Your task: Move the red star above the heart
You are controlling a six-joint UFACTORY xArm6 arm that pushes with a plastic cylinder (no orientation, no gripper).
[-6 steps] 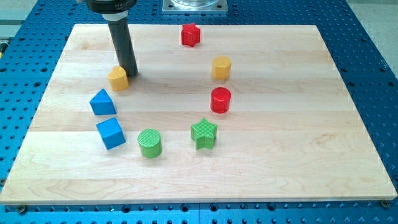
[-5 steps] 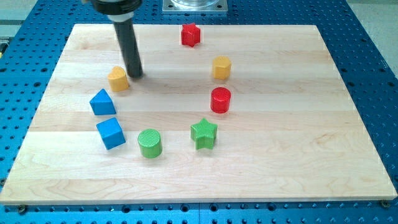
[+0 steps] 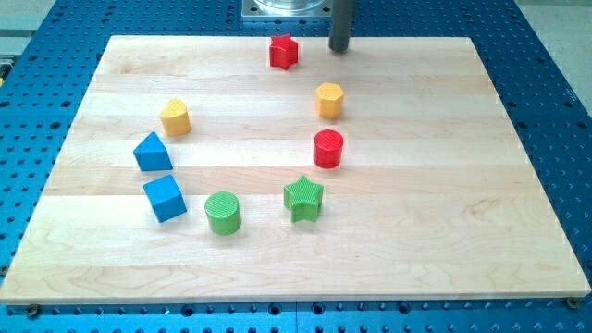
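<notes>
The red star [image 3: 284,52] lies near the board's top edge, at the middle. My tip [image 3: 340,48] stands to the right of the red star, a short gap away, not touching it. The yellow heart [image 3: 175,117] lies at the left of the board, well down and left of the star. The rod rises out of the view's top.
A yellow hexagon [image 3: 329,100] and a red cylinder [image 3: 327,149] lie below my tip. A green star [image 3: 302,198] and a green cylinder [image 3: 222,213] lie lower. A blue triangle [image 3: 152,152] and a blue cube [image 3: 165,198] lie below the heart. The wooden board [image 3: 462,185] sits on a blue perforated table.
My tip has left the yellow heart's right side and swept up and right across the board to the red star's right. No block has moved.
</notes>
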